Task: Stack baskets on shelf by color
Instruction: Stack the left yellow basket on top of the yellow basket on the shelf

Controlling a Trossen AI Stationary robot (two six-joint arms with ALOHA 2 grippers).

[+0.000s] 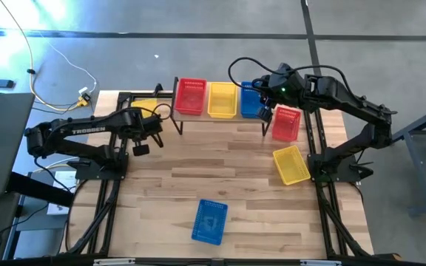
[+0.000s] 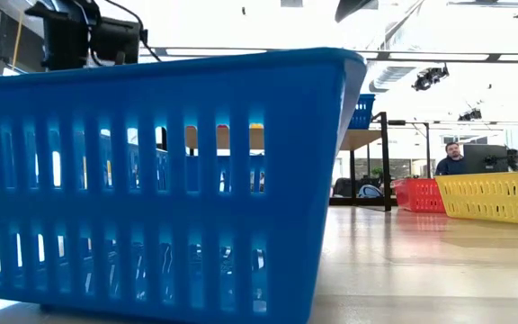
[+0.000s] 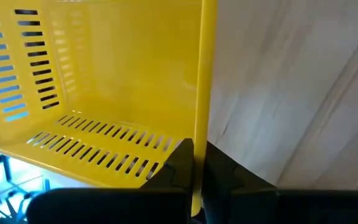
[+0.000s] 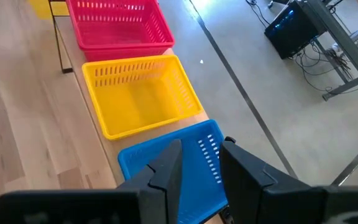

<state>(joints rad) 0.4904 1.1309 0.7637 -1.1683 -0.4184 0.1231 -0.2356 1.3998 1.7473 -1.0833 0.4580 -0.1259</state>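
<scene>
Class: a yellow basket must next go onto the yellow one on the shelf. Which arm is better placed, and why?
The left: its end effector already grips a yellow basket near the shelf. The right end effector hovers over the blue basket.

You are working in a lab or workshop: bare concrete floor (image 1: 390, 44), loose cables (image 1: 50, 70), a monitor (image 2: 484, 158) with a seated person (image 2: 452, 159), ceiling-mounted equipment (image 2: 430, 77).

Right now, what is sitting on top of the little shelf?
On the shelf sit a red basket, a yellow basket and a blue basket in a row. The right gripper hovers over the blue one, hiding part of it.
</scene>
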